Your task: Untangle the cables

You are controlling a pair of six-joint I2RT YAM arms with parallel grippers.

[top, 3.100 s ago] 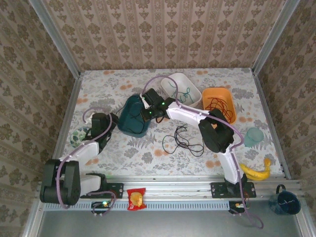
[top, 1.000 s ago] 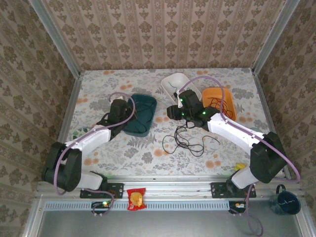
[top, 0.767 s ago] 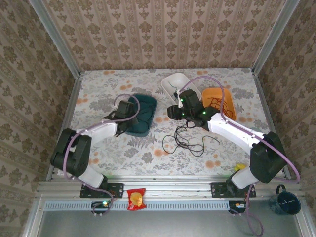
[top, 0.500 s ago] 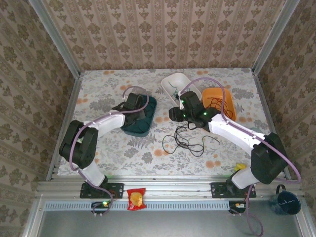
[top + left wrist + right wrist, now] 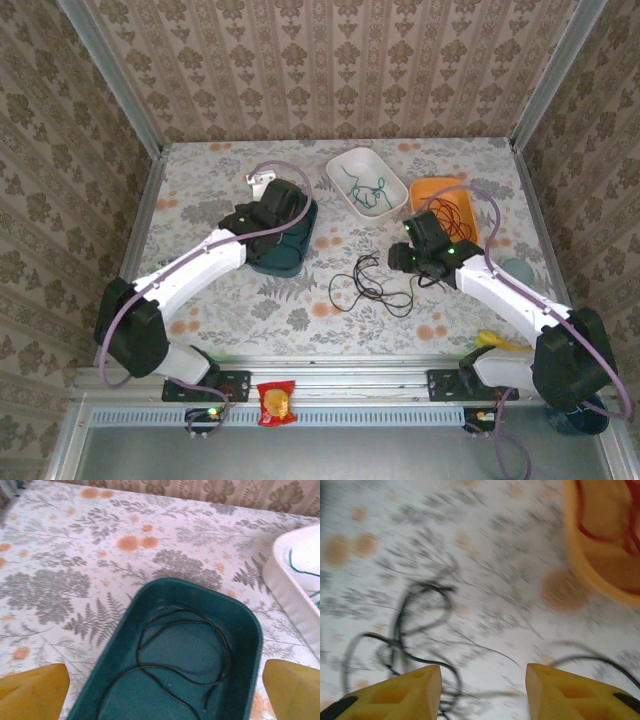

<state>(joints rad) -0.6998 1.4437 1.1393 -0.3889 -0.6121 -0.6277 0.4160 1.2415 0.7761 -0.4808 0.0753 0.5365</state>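
Note:
A black cable [image 5: 180,650] lies looped inside the teal bin [image 5: 252,630], seen in the left wrist view. My left gripper [image 5: 162,695] hangs open over that bin [image 5: 300,225], nothing between its yellow fingers [image 5: 32,690]. A loose tangle of black cables [image 5: 370,285] lies on the flowered table, mid-front. My right gripper [image 5: 402,256] hovers just right of the tangle [image 5: 415,625], open with nothing between its fingertips [image 5: 417,692]; that view is blurred. A green cable [image 5: 366,186] rests in the white bin [image 5: 345,165]. Red cable [image 5: 447,210] fills the orange bin [image 5: 420,190].
A banana [image 5: 508,346] lies near the front right edge and a pale teal cup [image 5: 516,272] stands at the right. A red snack bag [image 5: 274,402] sits on the front rail. Patterned walls close off the back and both sides.
My left gripper swung right over the teal bin and opened, leaving a black cable in it. My right gripper drew back from the teal bin toward the right, beside the black tangle.

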